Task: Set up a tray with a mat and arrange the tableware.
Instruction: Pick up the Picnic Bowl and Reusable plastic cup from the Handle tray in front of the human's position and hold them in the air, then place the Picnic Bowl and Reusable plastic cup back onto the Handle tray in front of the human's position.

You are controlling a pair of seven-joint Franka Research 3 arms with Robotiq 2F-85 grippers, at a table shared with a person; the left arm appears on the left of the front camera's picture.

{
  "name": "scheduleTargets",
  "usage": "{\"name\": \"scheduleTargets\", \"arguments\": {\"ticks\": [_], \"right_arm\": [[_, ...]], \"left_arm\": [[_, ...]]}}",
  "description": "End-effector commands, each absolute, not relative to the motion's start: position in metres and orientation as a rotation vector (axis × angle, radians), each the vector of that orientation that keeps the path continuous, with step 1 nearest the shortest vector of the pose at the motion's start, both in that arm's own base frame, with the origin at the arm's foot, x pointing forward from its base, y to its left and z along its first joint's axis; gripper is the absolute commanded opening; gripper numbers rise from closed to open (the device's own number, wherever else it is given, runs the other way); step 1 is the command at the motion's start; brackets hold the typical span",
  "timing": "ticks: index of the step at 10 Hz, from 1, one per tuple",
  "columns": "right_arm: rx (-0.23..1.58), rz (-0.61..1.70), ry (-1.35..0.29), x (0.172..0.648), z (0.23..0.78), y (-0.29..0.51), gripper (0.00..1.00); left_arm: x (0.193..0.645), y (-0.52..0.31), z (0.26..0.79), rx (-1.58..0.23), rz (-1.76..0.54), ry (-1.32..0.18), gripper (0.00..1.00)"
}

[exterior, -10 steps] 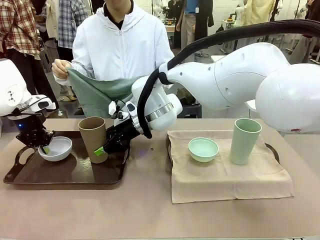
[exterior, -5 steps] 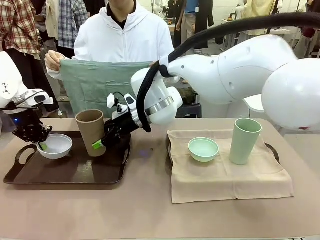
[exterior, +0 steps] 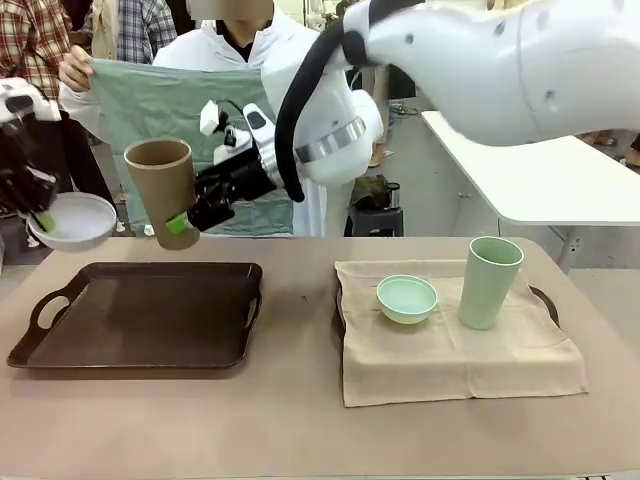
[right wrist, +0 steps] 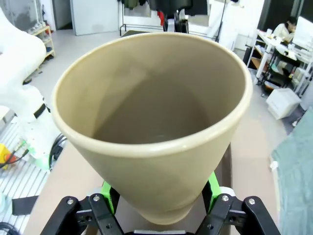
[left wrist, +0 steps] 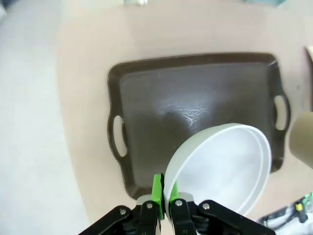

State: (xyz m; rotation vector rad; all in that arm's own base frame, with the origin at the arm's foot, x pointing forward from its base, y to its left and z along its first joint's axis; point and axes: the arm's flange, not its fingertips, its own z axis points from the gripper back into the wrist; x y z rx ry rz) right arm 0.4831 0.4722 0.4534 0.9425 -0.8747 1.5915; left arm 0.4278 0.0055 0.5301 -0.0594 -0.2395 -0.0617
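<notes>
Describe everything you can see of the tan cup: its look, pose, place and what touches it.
The tan cup is tall, plain and handleless, matte tan-brown, tapering to a narrower base. It is empty, as the right wrist view shows. It hangs in the air above the dark tray's far edge, roughly upright, slightly tilted. The right claw grips it low, a green pad on each side of its base. Nothing else touches it.

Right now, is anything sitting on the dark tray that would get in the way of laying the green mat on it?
Nothing visible does. The dark tray lies bare; the white bowl and tan cup are held up above it, and the person holds the green mat spread behind.
</notes>
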Motion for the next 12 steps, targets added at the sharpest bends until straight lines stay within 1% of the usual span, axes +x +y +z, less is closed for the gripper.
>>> {"name": "scheduleTargets", "arguments": {"ticks": [1, 4, 6, 12], "right_arm": [[0.906, 1.582, -0.878, 0.462, 0.480, 0.460, 0.21], [0.891, 1.614, -0.923, 0.430, 0.525, 0.463, 0.21], [0.911, 1.618, -0.935, 0.444, 0.528, 0.468, 0.21], [0.911, 1.618, -0.935, 0.444, 0.528, 0.468, 0.21]], "left_arm": [[0.417, 0.004, 0.552, -0.043, -0.033, -0.286, 0.00], [0.395, 0.004, 0.581, -0.052, -0.016, -0.337, 0.00], [0.401, 0.005, 0.581, -0.060, -0.037, -0.340, 0.00], [0.401, 0.005, 0.581, -0.060, -0.037, -0.340, 0.00]]}}
